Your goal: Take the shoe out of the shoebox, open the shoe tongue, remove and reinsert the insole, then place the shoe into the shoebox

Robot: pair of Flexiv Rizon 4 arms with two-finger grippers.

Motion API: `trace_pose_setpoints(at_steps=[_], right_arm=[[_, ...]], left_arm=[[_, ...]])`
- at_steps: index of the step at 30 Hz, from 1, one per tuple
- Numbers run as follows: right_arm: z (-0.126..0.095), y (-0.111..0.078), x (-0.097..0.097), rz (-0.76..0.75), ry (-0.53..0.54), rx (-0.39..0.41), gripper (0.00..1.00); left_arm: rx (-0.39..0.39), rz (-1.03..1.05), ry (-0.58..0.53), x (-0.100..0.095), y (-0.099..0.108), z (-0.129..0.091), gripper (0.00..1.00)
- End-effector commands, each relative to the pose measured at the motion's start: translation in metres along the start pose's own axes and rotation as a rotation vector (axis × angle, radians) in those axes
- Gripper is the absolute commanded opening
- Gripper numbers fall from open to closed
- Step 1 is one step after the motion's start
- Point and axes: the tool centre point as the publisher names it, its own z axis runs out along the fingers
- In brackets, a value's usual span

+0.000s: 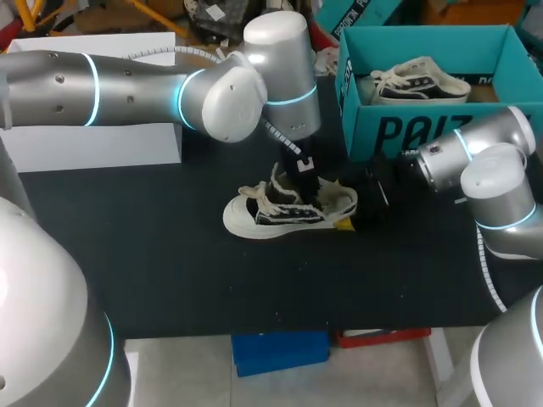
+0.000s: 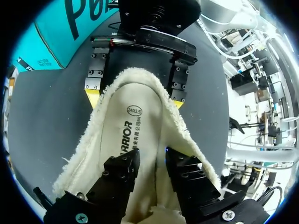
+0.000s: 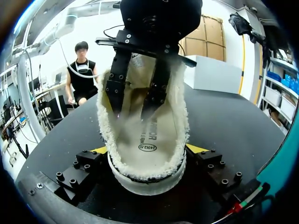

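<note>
A black-and-cream sneaker [image 1: 270, 214] lies on the black table with its tongue pulled open. My left gripper [image 1: 304, 182] reaches down into its opening. In the left wrist view its fingers [image 2: 122, 171] stand a little apart, tips on the cream insole [image 2: 135, 126], with nothing pinched between them. My right gripper [image 1: 349, 217] is at the heel. In the right wrist view the heel [image 3: 147, 179] fills the right gripper [image 3: 149, 154], and a yellow tip [image 3: 198, 148] presses on each side. The teal shoebox [image 1: 399, 131] stands behind the shoe.
A second sneaker [image 1: 420, 80] lies inside the shoebox. A white box [image 1: 93, 144] stands at the back left of the table. The black mat [image 1: 170, 271] stretches to the front edge.
</note>
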Motion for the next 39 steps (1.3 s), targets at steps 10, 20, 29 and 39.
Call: trace_pose_setpoints(at_steps=[10, 20, 29, 39], right_arm=[[0.0, 0.001, 0.0, 0.003, 0.002, 0.001, 0.0], [0.0, 0.001, 0.0, 0.003, 0.002, 0.001, 0.0], [0.0, 0.001, 0.0, 0.003, 0.002, 0.001, 0.0], [0.0, 0.001, 0.0, 0.003, 0.002, 0.001, 0.0]], left_arm=[[0.021, -0.001, -0.043, -0.013, 0.013, 0.014, 0.07], [0.044, 0.032, 0.031, -0.002, 0.005, 0.006, 0.0], [0.031, 0.087, 0.056, 0.013, -0.004, -0.011, 0.0], [-0.021, 0.104, 0.077, 0.015, -0.006, 0.013, 0.0]])
